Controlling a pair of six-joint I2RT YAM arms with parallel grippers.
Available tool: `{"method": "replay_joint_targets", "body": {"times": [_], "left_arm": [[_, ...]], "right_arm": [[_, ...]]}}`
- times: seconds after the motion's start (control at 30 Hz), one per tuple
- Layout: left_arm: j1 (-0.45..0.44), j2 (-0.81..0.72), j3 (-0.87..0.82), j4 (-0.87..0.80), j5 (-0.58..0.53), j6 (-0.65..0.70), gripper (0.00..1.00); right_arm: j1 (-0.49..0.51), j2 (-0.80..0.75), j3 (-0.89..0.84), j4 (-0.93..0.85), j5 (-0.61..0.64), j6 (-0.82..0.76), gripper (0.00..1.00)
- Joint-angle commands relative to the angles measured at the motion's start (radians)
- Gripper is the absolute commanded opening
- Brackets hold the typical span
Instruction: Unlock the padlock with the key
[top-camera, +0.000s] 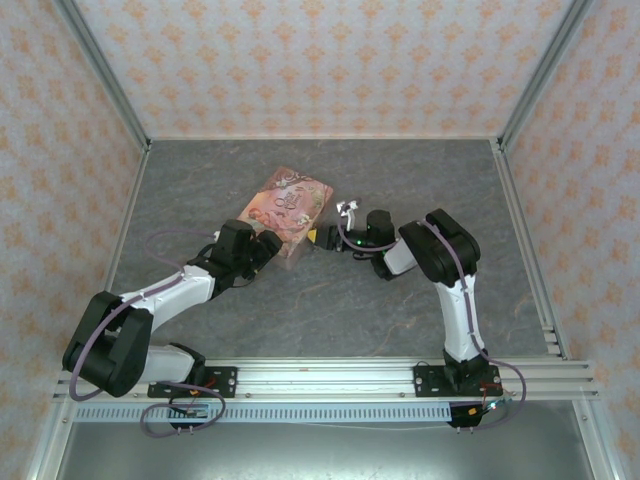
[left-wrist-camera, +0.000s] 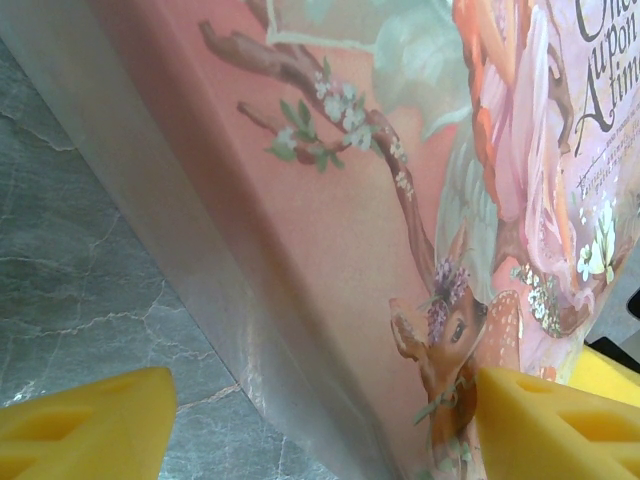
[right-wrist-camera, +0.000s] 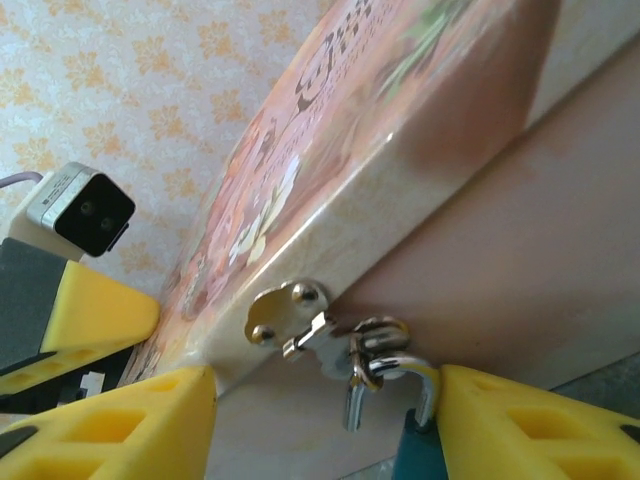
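My left gripper spread wide astride pink tin, likely steadying it; right gripper gaped around padlock hanging 5 o'clock off hasp.

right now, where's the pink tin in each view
top external: pink tin mid-table, just left of centre.
left wrist: tin spans centre and right, its edge running diagonally.
right wrist: tin slants across the top, hasp low centre.
shared landmark: lid lettering, readable in both wrist views.
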Motion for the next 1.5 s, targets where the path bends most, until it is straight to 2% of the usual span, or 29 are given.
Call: {"method": "replay_joint_targets", "body": {"times": [0.0,0.23,0.53,0.93,1.07,1.47], "left_arm": [[0.016,0.026,-0.058,-0.219,-0.068,0.026,0.77],[0.018,0.021,-0.063,-0.217,-0.069,0.026,0.77],[0.019,0.028,-0.059,-0.216,-0.067,0.026,0.77],[0.022,0.028,-0.057,-0.216,-0.066,0.029,0.77],[0.023,0.028,-0.057,-0.218,-0.065,0.031,0.77],[0.023,0.019,-0.075,-0.197,-0.04,0.027,0.77]], "right_arm": [[0.008,-0.001,-0.012,0.084,-0.045,0.01,0.55],[-0.012,-0.017,-0.037,0.128,-0.021,0.027,0.5],[-0.018,-0.015,-0.037,0.133,-0.025,0.037,0.38],[-0.017,-0.015,-0.015,0.071,-0.006,0.037,0.07],[-0.019,-0.017,-0.015,0.07,0.028,0.069,0.01],[-0.008,-0.03,-0.031,0.133,0.199,0.231,0.0]]}}
